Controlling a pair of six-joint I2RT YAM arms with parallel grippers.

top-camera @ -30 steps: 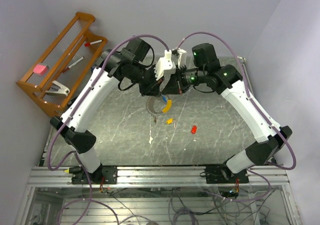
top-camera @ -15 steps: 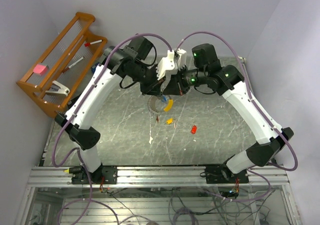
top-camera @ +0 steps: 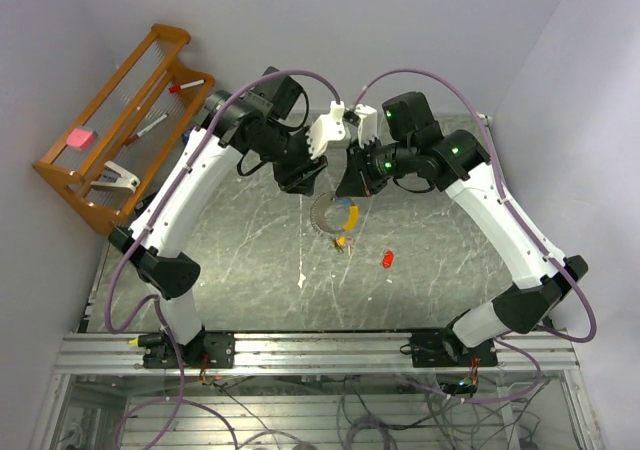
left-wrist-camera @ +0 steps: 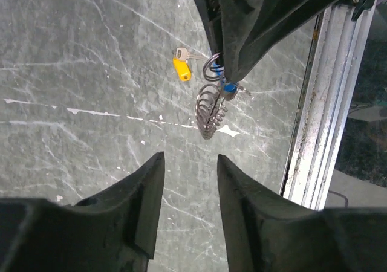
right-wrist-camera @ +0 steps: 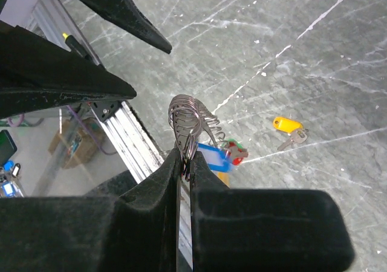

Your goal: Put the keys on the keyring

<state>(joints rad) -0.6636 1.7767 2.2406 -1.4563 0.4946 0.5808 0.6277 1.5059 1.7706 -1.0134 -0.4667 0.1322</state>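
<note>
Right wrist view: pinched keyring [right-wrist-camera: 186, 118] between right fingers [right-wrist-camera: 151, 190], yellow-tagged key [right-wrist-camera: 286, 124] at 3 o'clock on table [right-wrist-camera: 302, 42]; held left fingers [left-wrist-camera: 145, 193] spread wide.

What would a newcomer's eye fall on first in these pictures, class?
The right end effector pinches the silvery coiled keyring over the far middle of the table, a blue key right beside its tips. The left end effector hangs open facing it. A red key lies loose nearer the bases.
</note>
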